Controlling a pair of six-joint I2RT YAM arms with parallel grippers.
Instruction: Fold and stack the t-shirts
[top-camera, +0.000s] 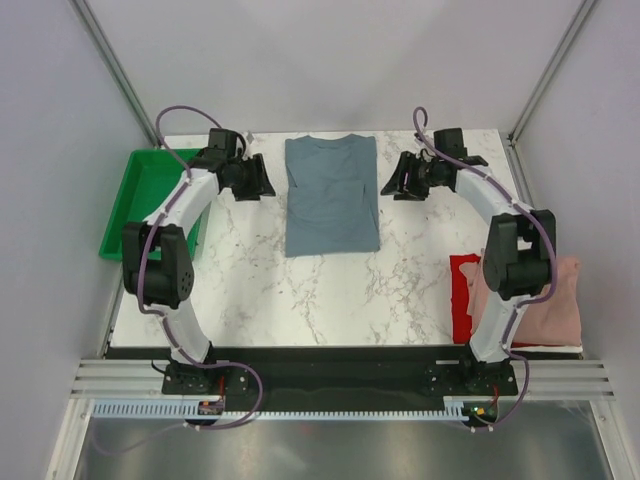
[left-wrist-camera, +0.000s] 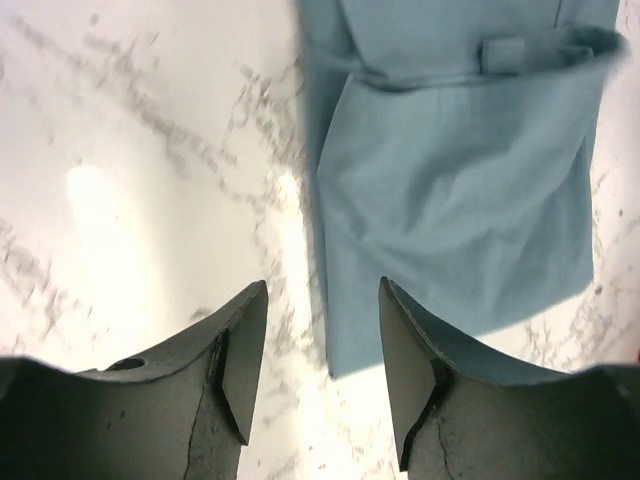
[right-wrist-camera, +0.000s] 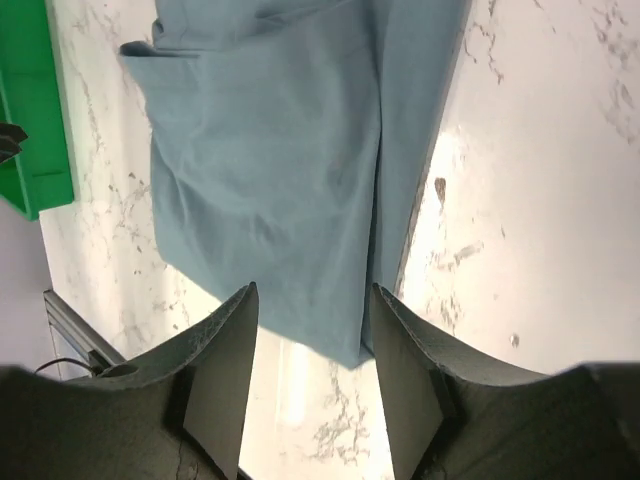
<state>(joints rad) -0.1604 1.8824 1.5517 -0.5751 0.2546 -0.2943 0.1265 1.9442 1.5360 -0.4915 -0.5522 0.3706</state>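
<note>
Best pinch the soft, light, floppy blue-grey shirt, lying flat on the table right of the green tray, at its hem corners with both jaws, open and empty.

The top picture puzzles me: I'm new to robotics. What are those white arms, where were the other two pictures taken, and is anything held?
Two robot arms are bolted at the near edge of the table; the top picture looks down on them. The other two come from wrist cameras, showing each arm's dark fingers. A blue-grey t-shirt, sleeves folded in, lies between the left gripper and right gripper; both are open, holding nothing. A green tray sits left; a pink shirt and a red tray lie right.
</note>
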